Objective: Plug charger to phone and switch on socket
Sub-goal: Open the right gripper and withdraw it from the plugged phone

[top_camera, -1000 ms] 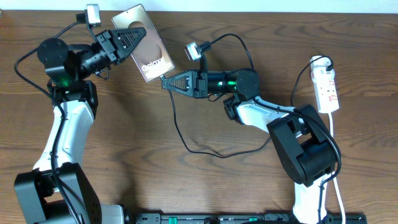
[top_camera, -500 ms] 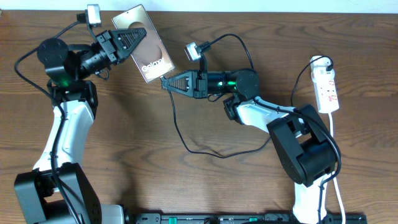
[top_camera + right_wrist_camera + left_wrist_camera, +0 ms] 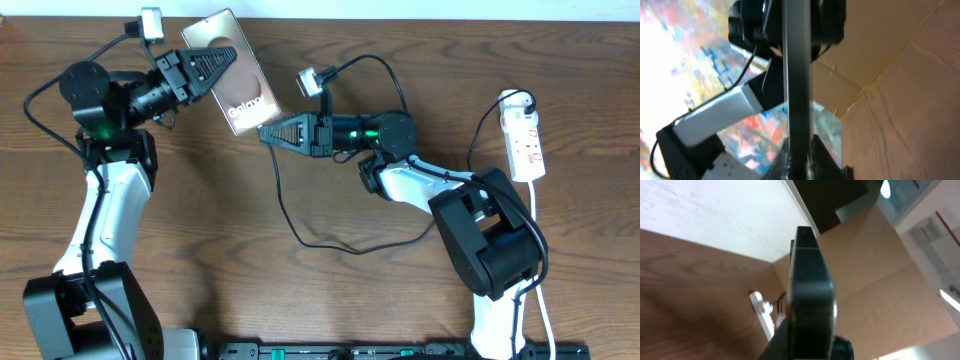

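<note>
White-shelled arms, black joints, green lights; left pincer, right pincer black, seemingly ribbed

Wood grain seen on worktop, brown, matt. Smooth brownish face with slight sheen noted on phone. Matt black rubbery sheath on charger. Smooth white plastic on socket. Ribbed matt black plastic on left claw, right claw.

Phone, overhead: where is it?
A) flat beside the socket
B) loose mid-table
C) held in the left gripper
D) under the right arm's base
C: the left gripper is closed on the phone at top left, with the socket far off at the right edge.
</note>
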`<state>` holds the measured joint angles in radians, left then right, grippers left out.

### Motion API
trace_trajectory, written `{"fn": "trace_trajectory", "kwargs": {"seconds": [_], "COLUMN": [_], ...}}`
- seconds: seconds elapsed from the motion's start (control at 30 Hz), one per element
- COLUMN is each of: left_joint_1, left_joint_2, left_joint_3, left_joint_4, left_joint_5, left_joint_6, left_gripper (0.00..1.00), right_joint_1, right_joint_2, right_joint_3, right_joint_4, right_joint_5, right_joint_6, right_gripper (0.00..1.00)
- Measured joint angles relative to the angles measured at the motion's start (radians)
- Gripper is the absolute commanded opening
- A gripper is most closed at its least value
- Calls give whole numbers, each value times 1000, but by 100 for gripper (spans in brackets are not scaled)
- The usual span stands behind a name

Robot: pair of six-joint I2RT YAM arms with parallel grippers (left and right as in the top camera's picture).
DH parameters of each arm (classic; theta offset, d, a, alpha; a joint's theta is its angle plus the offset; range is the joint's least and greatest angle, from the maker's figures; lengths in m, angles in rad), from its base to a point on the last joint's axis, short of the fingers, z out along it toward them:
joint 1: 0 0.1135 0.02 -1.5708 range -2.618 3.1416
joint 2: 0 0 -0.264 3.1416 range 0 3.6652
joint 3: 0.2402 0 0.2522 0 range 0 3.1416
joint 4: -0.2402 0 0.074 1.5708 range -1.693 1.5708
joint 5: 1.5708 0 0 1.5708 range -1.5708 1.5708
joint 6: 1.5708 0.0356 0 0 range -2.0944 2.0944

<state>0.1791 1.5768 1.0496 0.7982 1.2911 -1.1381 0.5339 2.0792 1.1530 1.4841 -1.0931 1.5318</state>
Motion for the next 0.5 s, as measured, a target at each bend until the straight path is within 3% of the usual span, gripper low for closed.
{"fn": "trace_trajectory", "kwargs": {"seconds": [0.07,0.1,0.5], "left_joint_1": [-3,-4,143], "left_joint_2": [0,0,0], "left_joint_3": [0,0,0], "left_joint_4": [-1,-2,-15], "left_joint_5": [20,35,73], "left_joint_6": [5,8,13], "left_gripper": [7,7,7], "right_joint_1": [0,0,-1], "right_joint_2": [0,0,0], "right_joint_3": [0,0,0], "right_joint_4": [-3,-6,-24], "right_joint_5": [21,33,49], "right_joint_6": [2,4,-24], "right_gripper": [66,98,99]}}
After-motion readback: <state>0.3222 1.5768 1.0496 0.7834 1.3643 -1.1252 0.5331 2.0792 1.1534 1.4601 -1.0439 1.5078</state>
